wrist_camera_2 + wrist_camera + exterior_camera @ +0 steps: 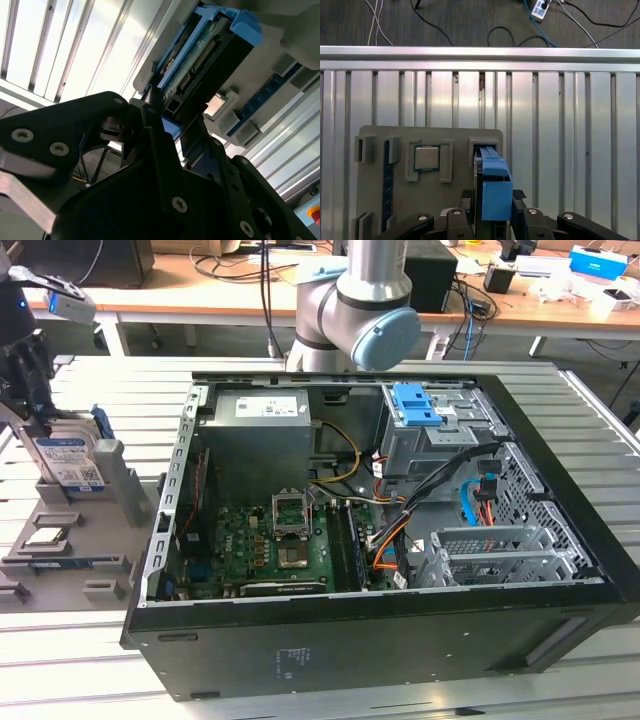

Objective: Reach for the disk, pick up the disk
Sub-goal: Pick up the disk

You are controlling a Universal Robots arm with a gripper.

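End effector (493,200) astride upright disk (492,172), contact unclear, gray tray (430,140) cropped

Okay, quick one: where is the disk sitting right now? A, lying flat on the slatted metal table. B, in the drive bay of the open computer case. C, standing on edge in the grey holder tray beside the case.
C: the disk stands on edge in a slot of the grey holder tray, to the exterior view's left of the open computer case.
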